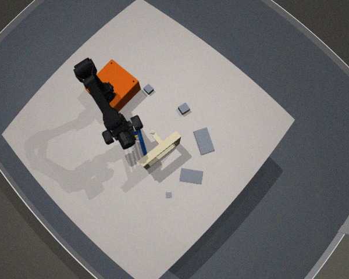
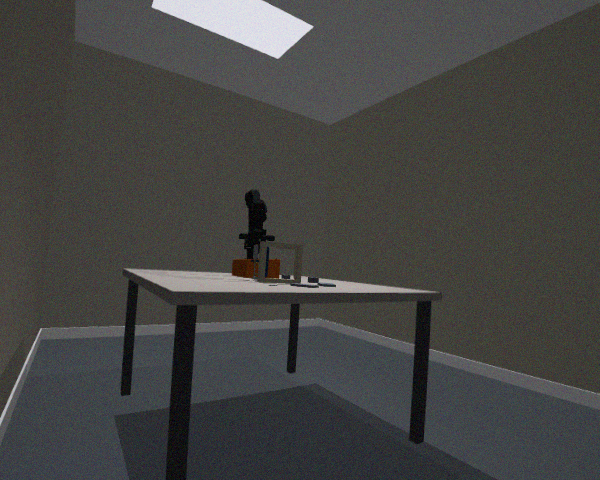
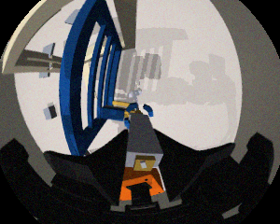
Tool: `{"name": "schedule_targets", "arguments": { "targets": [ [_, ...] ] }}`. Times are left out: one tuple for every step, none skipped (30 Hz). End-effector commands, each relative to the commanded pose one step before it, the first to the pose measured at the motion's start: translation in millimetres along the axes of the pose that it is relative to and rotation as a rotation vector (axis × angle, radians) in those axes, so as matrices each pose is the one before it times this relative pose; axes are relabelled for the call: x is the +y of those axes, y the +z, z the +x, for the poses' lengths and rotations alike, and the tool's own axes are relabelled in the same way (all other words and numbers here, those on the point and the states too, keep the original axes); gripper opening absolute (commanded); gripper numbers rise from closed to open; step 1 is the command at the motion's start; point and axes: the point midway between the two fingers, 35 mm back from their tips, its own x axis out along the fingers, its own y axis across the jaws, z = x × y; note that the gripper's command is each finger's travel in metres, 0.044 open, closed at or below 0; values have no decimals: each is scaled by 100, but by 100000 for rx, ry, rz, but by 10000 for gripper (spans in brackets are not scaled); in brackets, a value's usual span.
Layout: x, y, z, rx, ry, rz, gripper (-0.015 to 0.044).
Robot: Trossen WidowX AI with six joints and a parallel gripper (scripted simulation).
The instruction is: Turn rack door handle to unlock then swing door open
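The blue slatted door (image 1: 142,143) (image 2: 267,262) (image 3: 70,84) stands swung well out from the cream frame (image 1: 159,148) (image 2: 297,263) (image 3: 127,23), roughly square to it by eye; I cannot tell the exact angle. The upright grey handle (image 3: 142,135), with a gold square on its end, stands at the door's free edge. My gripper (image 1: 123,132) (image 3: 139,133) is shut on the handle, with a black finger on each side. The arm hides the handle in the overhead view. How far the handle is turned relative to the door is hard to tell.
A cream arm (image 1: 156,138) sticks out from the frame on the door's side. The orange base (image 1: 120,81) is behind the gripper. Grey blocks (image 1: 148,89) (image 1: 184,108) and flat grey plates (image 1: 203,140) (image 1: 191,176) lie around the frame, with a small grey square (image 1: 168,195).
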Motion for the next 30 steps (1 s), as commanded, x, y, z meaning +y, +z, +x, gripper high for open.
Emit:
{"name": "schedule_targets", "arguments": {
  "targets": [
    [-706,278,11,-536,-496,-6822,20],
    [-192,39,-1,-3,-18,-1337,20],
    [-193,35,-1,-3,-18,-1339,20],
    [-195,31,0,-2,-19,-1339,20],
    [-191,41,-1,-3,-18,-1330,20],
    [-193,37,-1,-3,-18,-1333,20],
    [-194,33,-1,-2,-19,-1333,20],
    [-189,42,-1,-3,-17,-1320,20],
    [-192,38,-1,-3,-18,-1326,20],
    [-193,34,-1,-2,-18,-1326,20],
    [-188,42,-1,-3,-17,-1309,20],
    [-191,39,-1,-3,-18,-1319,20],
    [-192,35,-1,-2,-18,-1319,20],
    [-187,42,-2,-3,-17,-1302,20],
    [-191,39,-1,-2,-18,-1318,20],
    [-192,35,-1,-2,-18,-1318,20],
    [-186,42,-2,-3,-17,-1296,20],
    [-191,39,-1,-2,-18,-1317,20],
    [-192,35,-1,-2,-18,-1317,20],
    [-203,44,-2,-3,-18,-1410,20],
    [-209,41,-1,-2,-19,-1438,20],
    [-210,36,-1,-2,-19,-1438,20],
    [-215,32,-1,-1,-20,-1432,20],
    [-216,27,0,-1,-20,-1434,20],
    [-175,18,0,0,-16,-1154,20],
    [-116,5,0,1,-11,-692,20],
    [-39,1,0,0,-4,-231,20],
    [0,0,0,0,0,0,20],
    [0,0,0,0,0,0,20],
    [0,0,0,0,0,0,20]
  ]
}}
